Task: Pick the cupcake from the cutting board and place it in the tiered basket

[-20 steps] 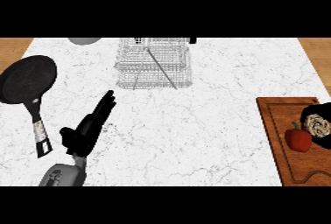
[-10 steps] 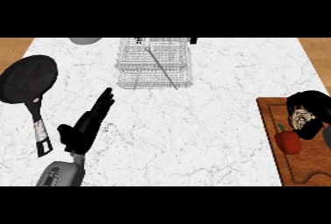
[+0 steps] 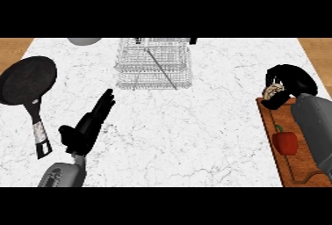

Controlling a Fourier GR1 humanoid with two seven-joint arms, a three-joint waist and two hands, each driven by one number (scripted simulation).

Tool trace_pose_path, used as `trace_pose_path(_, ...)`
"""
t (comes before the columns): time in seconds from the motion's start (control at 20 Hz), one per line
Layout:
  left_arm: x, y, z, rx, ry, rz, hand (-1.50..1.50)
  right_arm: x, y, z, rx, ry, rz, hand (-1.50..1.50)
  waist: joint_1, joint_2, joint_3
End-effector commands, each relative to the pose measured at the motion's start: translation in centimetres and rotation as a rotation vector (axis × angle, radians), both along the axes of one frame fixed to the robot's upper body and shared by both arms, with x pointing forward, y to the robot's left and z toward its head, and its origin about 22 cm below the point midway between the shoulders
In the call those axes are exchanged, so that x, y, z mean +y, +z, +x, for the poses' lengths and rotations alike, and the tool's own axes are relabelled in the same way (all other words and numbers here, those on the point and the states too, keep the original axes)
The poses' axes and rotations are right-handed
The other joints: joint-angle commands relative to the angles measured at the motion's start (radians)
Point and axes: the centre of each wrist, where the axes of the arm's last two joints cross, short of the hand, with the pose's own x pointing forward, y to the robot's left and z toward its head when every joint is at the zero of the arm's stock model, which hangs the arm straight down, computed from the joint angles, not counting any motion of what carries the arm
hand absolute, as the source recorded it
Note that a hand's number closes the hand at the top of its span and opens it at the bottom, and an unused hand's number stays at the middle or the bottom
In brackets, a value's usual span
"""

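**Near, R:** cutting board [image 3: 285,169] at R edge of counter [image 3: 194,132]. On it: 1 red pepper [image 3: 284,141]. My R forearm lies across it. No cupcake on the wood now.

**Near, L:** my left hand [image 3: 84,129], fingers straight, holding nothing, resting.

**Mid, L:** frying pan [image 3: 26,81], handle toward me, nothing in it.

**Mid, R:** my right hand [image 3: 295,79] at far end of board, fingers curled round the cupcake [image 3: 273,91]. Only part of the cupcake shows. Can't tell if it's clear of the board.

**Far, centre:** tiered basket [image 3: 154,66], wire, nothing in it that I can see. Well apart from cupcake, off to its L.

**Far, L:** grey bowl [image 3: 84,40], cut by the edge, contents not visible.

**Status:** grasp looks done, by my judgement. Left to do: carry across to basket, lower in, let go.
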Motion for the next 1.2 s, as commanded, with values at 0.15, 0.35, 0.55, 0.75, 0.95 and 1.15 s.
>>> trace_pose_path(0.15, 1.2, -0.1, 0.1, 0.016, 0.015, 0.01, 0.0, 4.0, 5.8, 2.7, -0.194, 0.075, 0.416, 1.5, -0.017, -0.007, 0.0)
trace_pose_path(0.35, 1.4, 0.5, -1.4, 0.004, 0.021, 0.005, 0.0, 4.6, 9.9, 2.2, -0.316, 0.132, 0.436, 1.5, -0.016, -0.013, 0.0)
trace_pose_path(0.55, -0.8, 0.0, -0.3, -0.012, 0.018, 0.009, 0.0, 9.4, 14.9, 2.8, -0.318, 0.166, 0.468, 1.5, -0.012, -0.005, 0.0)
trace_pose_path(0.75, -0.1, 0.6, 0.1, -0.012, 0.024, 0.01, 0.0, 13.1, 19.1, 2.6, -0.306, 0.169, 0.501, 1.5, -0.007, -0.003, 0.0)
trace_pose_path(0.95, -0.8, 1.1, 0.3, 0.009, -0.023, -0.004, 0.0, 18.4, 24.8, 3.2, -0.322, 0.152, 0.528, 1.5, 0.011, 0.001, 0.0)
trace_pose_path(1.15, -0.7, 0.7, 0.5, 0.0, -0.008, 0.014, 0.0, 20.2, 25.4, 4.8, -0.267, 0.132, 0.528, 1.5, 0.019, 0.006, 0.0)
